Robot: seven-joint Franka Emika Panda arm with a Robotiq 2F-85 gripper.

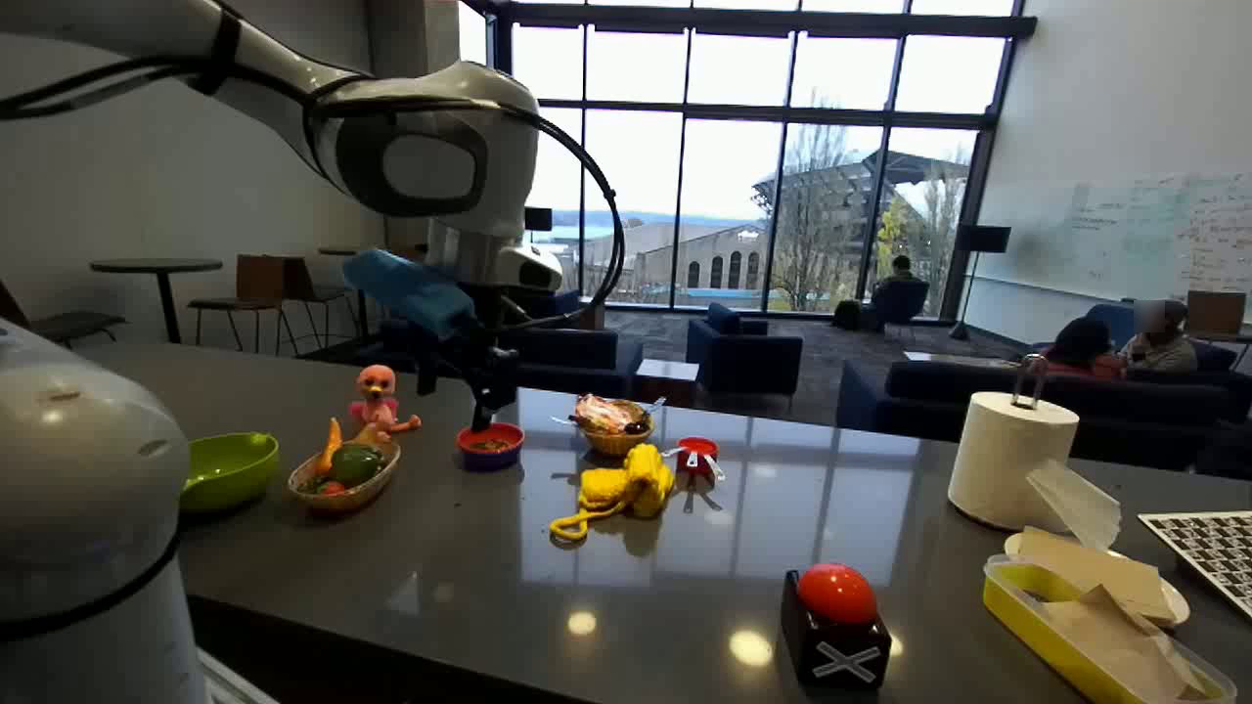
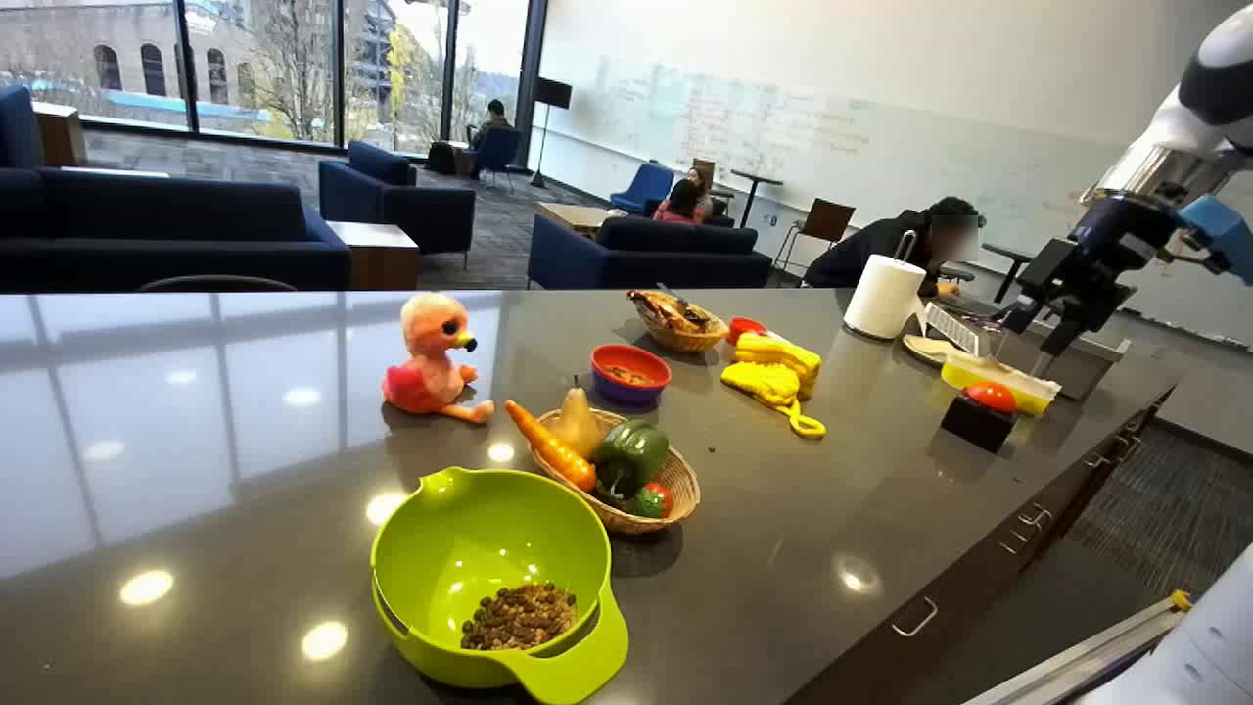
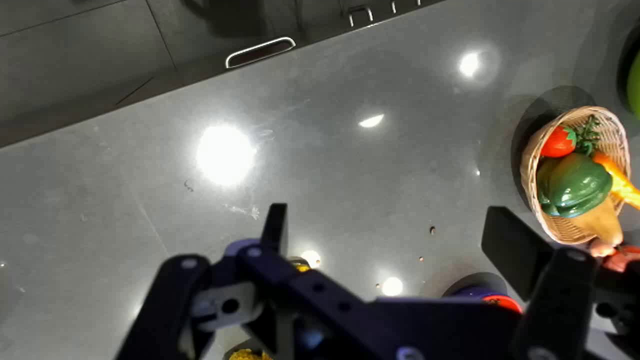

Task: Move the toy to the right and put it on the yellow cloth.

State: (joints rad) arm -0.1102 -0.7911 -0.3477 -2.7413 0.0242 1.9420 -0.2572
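Sitting on the counter (image 2: pixel 245 480), the pink toy (image 2: pixel 429 362) is well apart from the wide-spread gripper (image 3: pixel 387 220).

Dk grey glossy countertop (image 2: pixel 764 587), w/ bright reflections. Directly on it: lime-green plastic bowl (image 2: pixel 431 548) w/ handle; oval tan wicker basket (image 2: pixel 636 522) just beside; pink plush bird (image 2: pixel 429 364), sitting upright nr basket; round bowl (image 2: pixel 626 392), red inside & purple outside; second tan wicker basket (image 2: pixel 690 341); small round red cup (image 2: pixel 744 329); yellow chunky-knit cloth (image 2: pixel 768 382) w/ loop, bunched, just beside cup. Well apart from cloth: upright white paper-towel roll (image 1: pixel 1009 460); square-edged black box (image 1: pixel 831 645) w/ red dome top; round white plate (image 1: pixel 1180 608); low yellow plastic tub (image 1: pixel 1027 623), just beside plate. A few tiny brown specks (image 3: pixel 432 230) btwn oval basket & cloth.
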